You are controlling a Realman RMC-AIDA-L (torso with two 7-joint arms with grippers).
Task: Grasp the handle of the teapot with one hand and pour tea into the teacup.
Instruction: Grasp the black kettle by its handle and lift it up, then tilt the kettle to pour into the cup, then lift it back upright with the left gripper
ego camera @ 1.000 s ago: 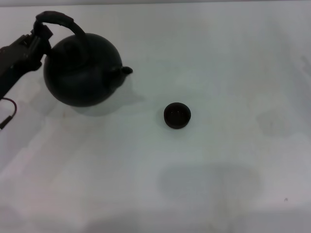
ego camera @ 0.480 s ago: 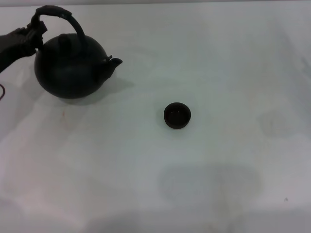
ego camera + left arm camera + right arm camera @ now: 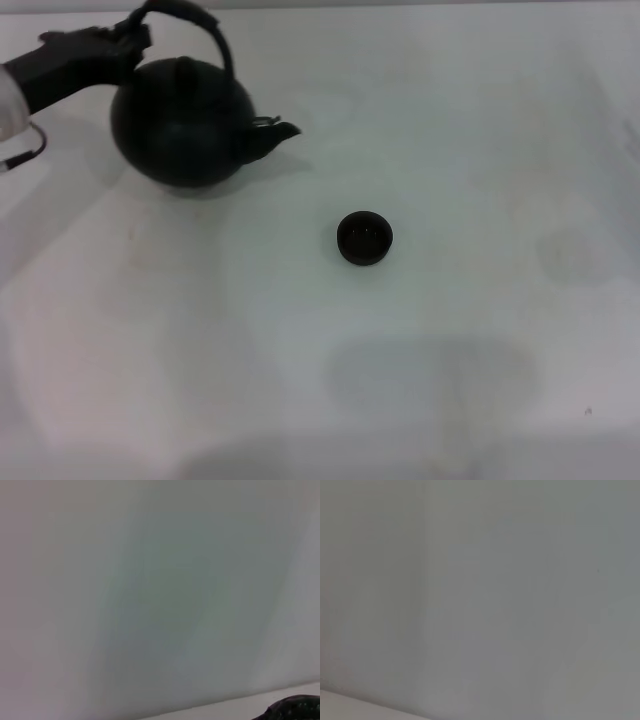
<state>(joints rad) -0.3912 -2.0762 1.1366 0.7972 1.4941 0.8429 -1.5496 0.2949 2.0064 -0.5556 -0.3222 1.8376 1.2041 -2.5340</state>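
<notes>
Head view, round dark teapot (image 3: 182, 125), arched handle (image 3: 190, 22), stubby spout facing teacup (image 3: 365, 238)

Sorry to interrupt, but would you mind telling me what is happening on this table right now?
The left gripper grips the handle of the teapot at the table's far left. The pot looks upright, its spout aimed toward the teacup, which sits apart near the middle. No pouring is under way. The right arm is out of sight.
</notes>
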